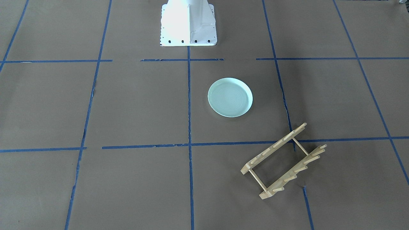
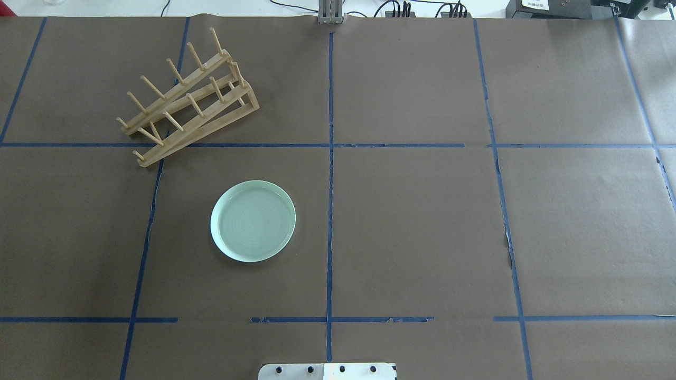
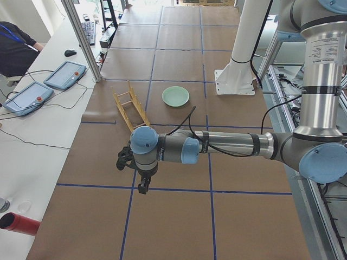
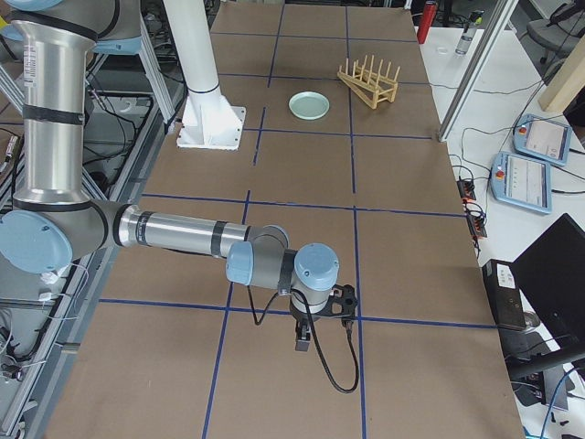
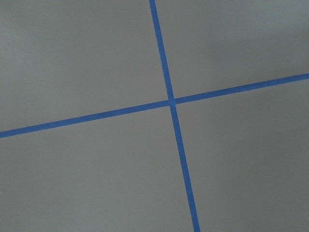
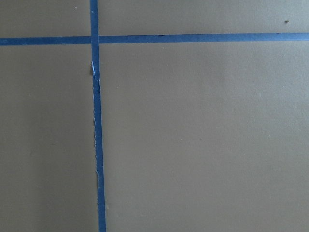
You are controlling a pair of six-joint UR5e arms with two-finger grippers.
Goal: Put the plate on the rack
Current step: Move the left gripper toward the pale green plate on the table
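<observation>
Two grippers, both hanging far from the work, and the plate not yet picked up.

From these side views I can't tell whether the left gripper (image 3: 142, 188) or the right gripper (image 4: 302, 345) is open or closed (the wrist cameras show only brown paper and blue tape crossings). Each points straight down, its forearm stretched out level and low: the left arm (image 3: 227, 145) at one end of the table (image 2: 422, 237), the right arm (image 4: 178, 230) at the other. The plate (image 2: 253, 221) lies flat on my left half, just beside the centre tape. The rack (image 2: 187, 97) stands apart from it, farther out and skewed to the grid. I'd send the left arm, pinch the low rim with one finger inside and one outside, then tip the plate on edge and match the rack's skew before lowering it between pegs.
</observation>
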